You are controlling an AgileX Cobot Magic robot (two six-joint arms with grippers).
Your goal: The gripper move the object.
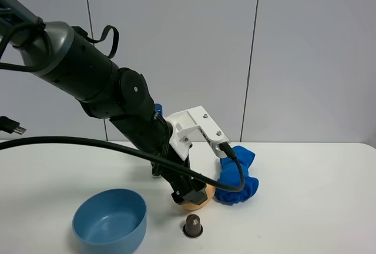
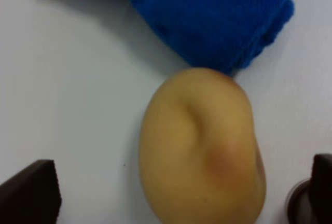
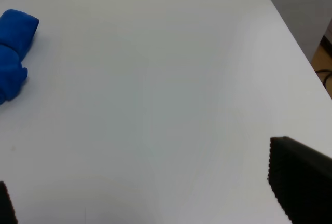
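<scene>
A tan, potato-like object (image 1: 207, 197) lies on the white table, touching a crumpled blue cloth (image 1: 238, 177). My left gripper (image 1: 191, 197) reaches down over it. In the left wrist view the potato (image 2: 202, 151) sits between the two dark fingertips (image 2: 31, 193), which stand wide apart with a gap to it on both sides. The left gripper (image 2: 176, 195) is open. The blue cloth (image 2: 207, 16) lies just beyond the potato. My right gripper (image 3: 155, 198) is open and empty above bare table; it is out of the high view.
A blue bowl (image 1: 110, 219) stands at the front left. A small brown capsule (image 1: 192, 226) stands just in front of the potato and shows in the left wrist view (image 2: 298, 206). The cloth shows in the right wrist view (image 3: 13, 53). The table edge (image 3: 295, 37) is beside the right gripper.
</scene>
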